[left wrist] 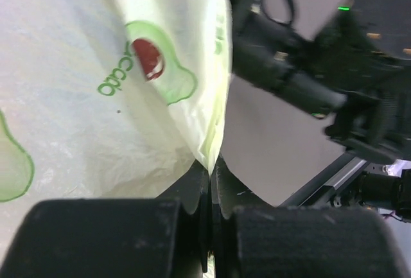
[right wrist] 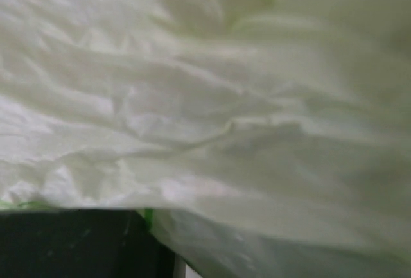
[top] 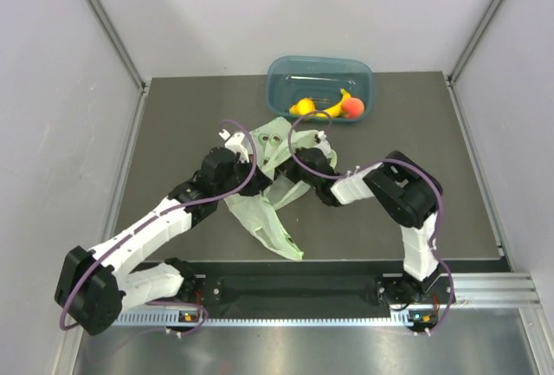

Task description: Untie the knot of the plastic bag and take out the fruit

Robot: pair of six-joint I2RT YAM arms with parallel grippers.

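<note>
The pale green plastic bag (top: 270, 223) lies crumpled mid-table, one end lifted between the two arms. My left gripper (top: 260, 188) is shut on a fold of the bag (left wrist: 128, 98), the film pinched between its jaws (left wrist: 210, 170). My right gripper (top: 296, 184) is pressed into the bag from the right. The film (right wrist: 205, 111) fills that wrist view and covers the jaws; only one dark finger (right wrist: 64, 243) shows. I cannot make out the knot. Fruit lies in the tub: a yellow banana (top: 334, 101), an orange-red peach (top: 354, 107) and a yellow round fruit (top: 303, 106).
A teal plastic tub (top: 286, 80) stands at the table's far edge, behind the bag. White walls close in the left, right and back sides. The right arm's black wrist (left wrist: 289, 66) hangs close beside the left gripper.
</note>
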